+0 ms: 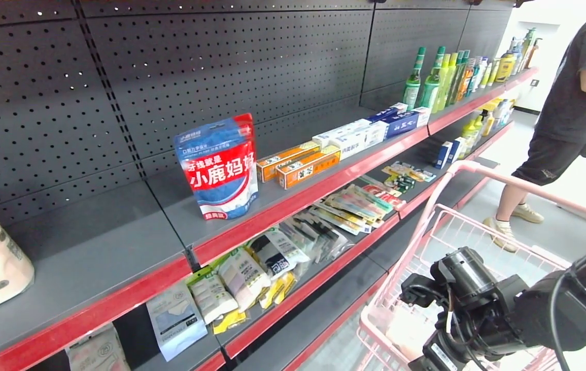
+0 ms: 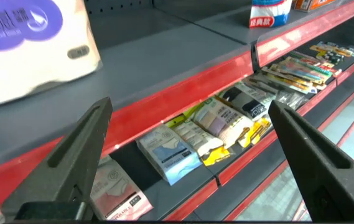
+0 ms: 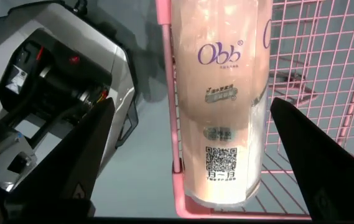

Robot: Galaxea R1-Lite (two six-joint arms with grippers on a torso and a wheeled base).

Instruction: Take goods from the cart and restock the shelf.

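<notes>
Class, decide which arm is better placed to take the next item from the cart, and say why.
Right: its open gripper hangs over the pack in the cart. The left gripper faces the shelf.

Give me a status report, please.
Left gripper open, facing red-edged grey shelf. Right gripper open above the tall pink plastic-wrapped pack in the pink wire cart. Pack tight against its wall.

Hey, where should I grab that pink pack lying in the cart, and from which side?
Grip the pack across its middle, coming straight down from above. It lies long and rounded along the cart wall, so its short width suits the open right pincer. The wall side looks tight, so one finger likely has to slip between pack and wall.
</notes>
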